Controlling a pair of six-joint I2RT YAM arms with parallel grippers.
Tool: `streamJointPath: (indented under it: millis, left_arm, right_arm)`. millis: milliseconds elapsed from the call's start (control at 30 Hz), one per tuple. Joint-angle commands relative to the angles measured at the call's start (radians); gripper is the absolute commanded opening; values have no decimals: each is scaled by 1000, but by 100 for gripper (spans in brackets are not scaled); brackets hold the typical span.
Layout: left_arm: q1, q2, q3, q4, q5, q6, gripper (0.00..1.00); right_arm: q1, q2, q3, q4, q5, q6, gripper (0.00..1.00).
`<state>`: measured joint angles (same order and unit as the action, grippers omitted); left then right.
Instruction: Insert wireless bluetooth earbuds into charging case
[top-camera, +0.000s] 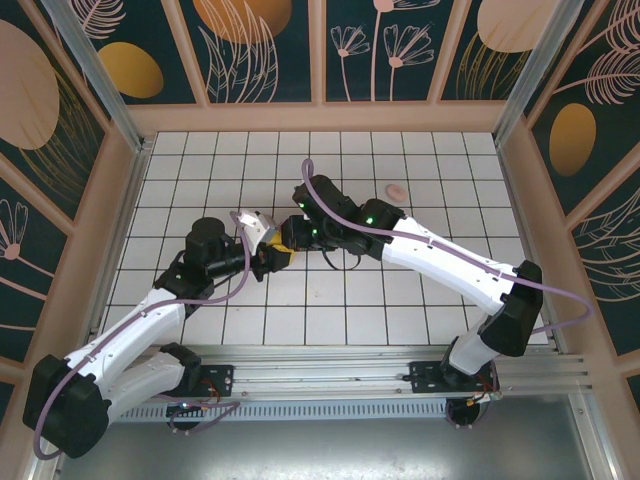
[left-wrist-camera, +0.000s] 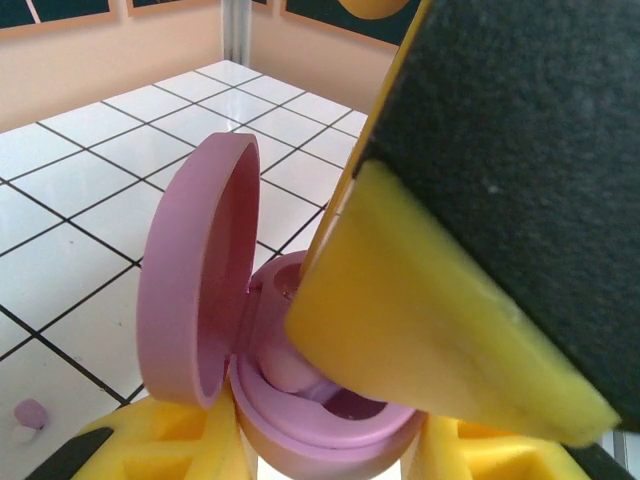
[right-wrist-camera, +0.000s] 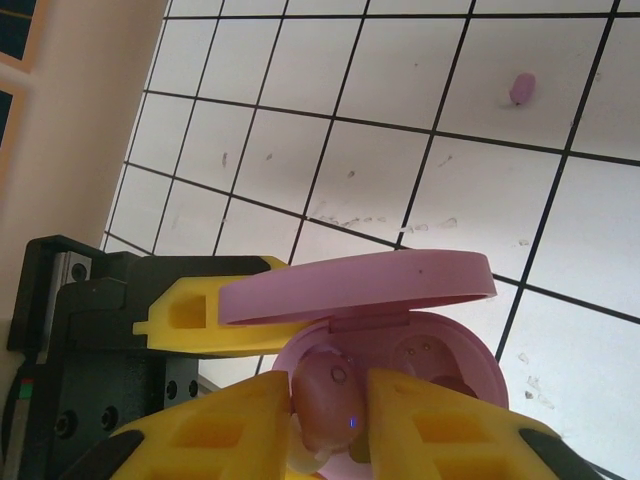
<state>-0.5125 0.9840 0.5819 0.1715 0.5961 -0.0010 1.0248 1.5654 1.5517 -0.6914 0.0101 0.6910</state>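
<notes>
- Grip first: the left gripper (left-wrist-camera: 320, 455) is closed on the lower half of the charging case (left-wrist-camera: 300, 425), with a yellow finger on either side of the pink base.
- The lid (left-wrist-camera: 195, 280) stands open, swung up off the base, so the wells inside are exposed.
- The right gripper (right-wrist-camera: 327, 405) reaches in over the open case, its fingers opening around an earbud (right-wrist-camera: 322, 380). The earbud sits at the mouth of one well; I cannot tell whether it is fully home or only partway in.
- The second well (right-wrist-camera: 452, 385) looks dark and empty.
- The step in hand, as I judge it, is seating one earbud, with at least one more to fetch.
- The next move likely calls for a short, straight push down. The right fingers should then come away without dragging the earbud back out, while the left gripper holds the case steady. The lid is close by, so a sideways nudge could knock it shut.
- Out on the tiled table (top-camera: 330, 320), a tiny pink bit (right-wrist-camera: 521, 88), probably a loose earbud, lies well apart from the case.
- A small lilac bit (left-wrist-camera: 30, 412) lies on a tile away from the case; I cannot tell if it is the same one.
- Farthest off, a pink oval lump (top-camera: 397, 190) rests alone.
</notes>
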Motion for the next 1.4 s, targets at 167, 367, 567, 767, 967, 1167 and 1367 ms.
streamJointPath:
  millis: [167,367,567,767,967,1167,1367]
  left_arm:
    - [-5,-7,28,21,21,11,0]
    - [-5,-6,26,19,19,10,0]
    - [-5,-7,27,16,17,13,0]
    - [-5,-4,29,17,16,15,0]
    - [-6,-2,30,15,12,16,0]
    - [-5,1,32,15,11,15,0]
    - [-6,4,33,15,11,17,0]
  right_arm:
    - [8,-1,13,19,10,19,30]
    - [8,-7,15,21,-23,29,31]
    - [8,-16,27,23,-34,38,31]
    - [8,-28,12,21,-36,45,31]
    - [8,-39,11,29,-41,48,31]
    - [8,-41,18,34,-42,43,31]
    - [8,-42,17,31,-36,41,31]
